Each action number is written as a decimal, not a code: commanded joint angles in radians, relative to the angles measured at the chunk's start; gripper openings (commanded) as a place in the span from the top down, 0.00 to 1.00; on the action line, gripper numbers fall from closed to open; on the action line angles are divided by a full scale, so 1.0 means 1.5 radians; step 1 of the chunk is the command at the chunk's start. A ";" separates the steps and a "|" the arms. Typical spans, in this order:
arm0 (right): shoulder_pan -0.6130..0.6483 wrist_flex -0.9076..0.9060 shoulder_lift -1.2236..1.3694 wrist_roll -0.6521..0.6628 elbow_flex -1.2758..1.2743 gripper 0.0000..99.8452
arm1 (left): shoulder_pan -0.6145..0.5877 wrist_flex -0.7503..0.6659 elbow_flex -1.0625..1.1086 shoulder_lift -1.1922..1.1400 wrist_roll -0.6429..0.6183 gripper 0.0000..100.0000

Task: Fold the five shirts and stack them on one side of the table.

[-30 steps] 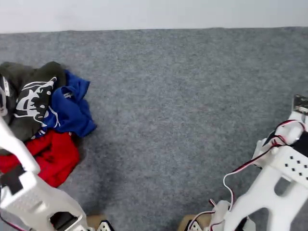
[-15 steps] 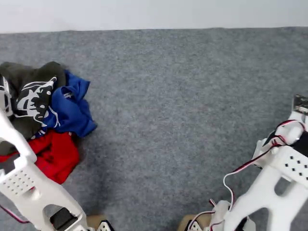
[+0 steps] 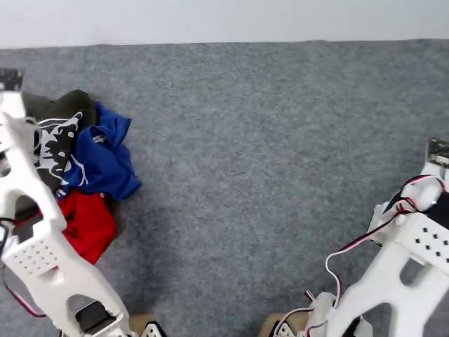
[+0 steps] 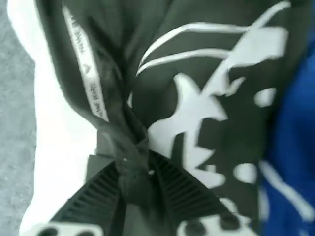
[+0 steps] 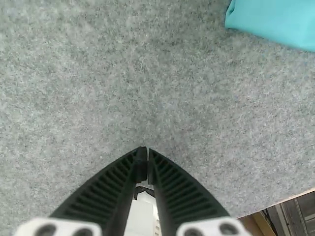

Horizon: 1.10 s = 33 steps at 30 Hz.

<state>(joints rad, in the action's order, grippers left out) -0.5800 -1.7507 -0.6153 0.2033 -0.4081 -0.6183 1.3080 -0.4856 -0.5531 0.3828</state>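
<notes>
Dark crumpled shirt [image 4: 197, 98] pinched in left gripper [image 4: 133, 167], right gripper [image 5: 146, 164] closed empty over grey felt [image 5: 98, 73]

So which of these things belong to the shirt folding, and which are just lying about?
Job: dark graphic shirt, blue shirt, red shirt, teal fabric (probably a shirt), left pincer shut on the dark graphic shirt.
Just there: grey felt mat, wooden edge.

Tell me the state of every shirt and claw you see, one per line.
dark shirt: crumpled, pinched by the left claw
blue shirt: crumpled in the pile
red shirt: crumpled in the pile
teal shirt: on the grey mat, fold unclear
left claw: shut on the dark shirt
right claw: shut, empty, over the grey mat
</notes>
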 commanded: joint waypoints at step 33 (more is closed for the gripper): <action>0.007 -0.027 -0.021 -0.003 0.004 0.99 | 0.835 0.076 -0.126 0.033 -0.163 1.00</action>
<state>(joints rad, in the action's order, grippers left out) -0.5800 -1.7507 -0.6153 0.2033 -0.4081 0.5815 1.4492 -0.6437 -0.5102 0.1450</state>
